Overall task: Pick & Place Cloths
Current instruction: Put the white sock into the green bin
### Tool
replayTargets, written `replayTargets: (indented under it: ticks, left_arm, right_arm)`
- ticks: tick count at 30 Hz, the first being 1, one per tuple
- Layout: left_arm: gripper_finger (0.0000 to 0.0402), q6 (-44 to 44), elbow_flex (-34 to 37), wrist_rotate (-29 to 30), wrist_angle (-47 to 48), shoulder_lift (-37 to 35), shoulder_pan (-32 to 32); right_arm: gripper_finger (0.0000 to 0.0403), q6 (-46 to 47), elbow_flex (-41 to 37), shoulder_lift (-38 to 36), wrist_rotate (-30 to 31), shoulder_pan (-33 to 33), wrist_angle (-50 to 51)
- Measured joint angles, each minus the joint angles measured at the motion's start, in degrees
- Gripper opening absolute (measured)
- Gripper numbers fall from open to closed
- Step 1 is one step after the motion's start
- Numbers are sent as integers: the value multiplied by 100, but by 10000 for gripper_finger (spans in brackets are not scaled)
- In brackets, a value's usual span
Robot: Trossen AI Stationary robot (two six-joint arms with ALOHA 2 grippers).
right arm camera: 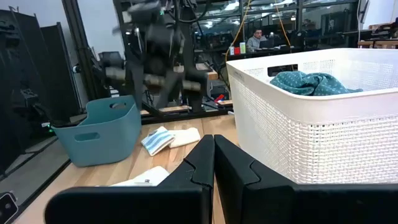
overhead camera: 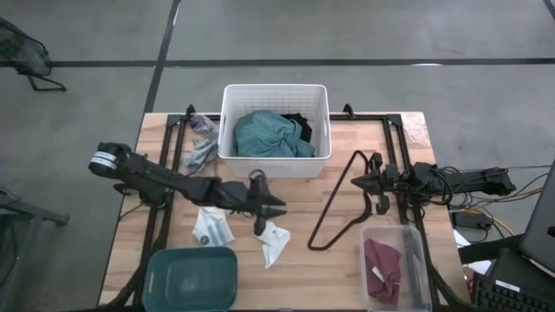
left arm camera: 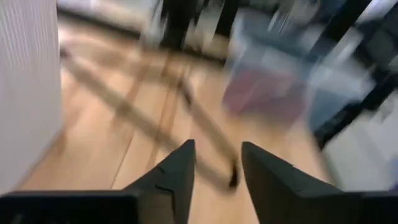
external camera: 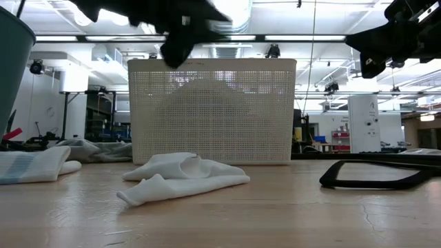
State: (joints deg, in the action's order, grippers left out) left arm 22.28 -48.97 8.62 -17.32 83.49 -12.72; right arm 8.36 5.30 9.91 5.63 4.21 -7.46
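Note:
A white rag [overhead camera: 273,244] [external camera: 182,178] lies crumpled on the table in front of the white basket. A white rag with teal stripes [overhead camera: 211,227] [right arm camera: 158,140] lies to its left. A grey rag [overhead camera: 201,149] rests beside the basket's left wall. A teal cloth [overhead camera: 269,134] [right arm camera: 314,81] and a black garment [overhead camera: 299,126] lie in the basket. A maroon cloth [overhead camera: 381,264] sits in the clear bin. My left gripper [overhead camera: 279,206] [left arm camera: 217,152] hovers open and empty above the table, just beyond the white rag. My right gripper [overhead camera: 355,182] [right arm camera: 214,146] is shut and empty, held up above the hanger's top.
The white basket [overhead camera: 230,95] stands at the table's far middle. A teal bin [overhead camera: 192,276] [right arm camera: 99,130] sits at the near left and a clear bin [overhead camera: 414,251] at the near right. A thin black hanger [overhead camera: 338,208] [external camera: 379,176] lies flat between the arms.

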Motion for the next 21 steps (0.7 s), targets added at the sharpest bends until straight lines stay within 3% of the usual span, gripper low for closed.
replayTargets:
  ticks: [3,11,21]
  left_arm:
    - [169,81,-272,0,1009,235,-88]
    - [254,-465,-996,-61,2423,926,-410]
    - [265,-168,-1085,-159,2845,1697,-424]
  right_arm:
    - [8,0,0,0,0,0,0]
    - [8,0,0,0,0,0,0]
    - [8,0,0,-2,0,0,0]
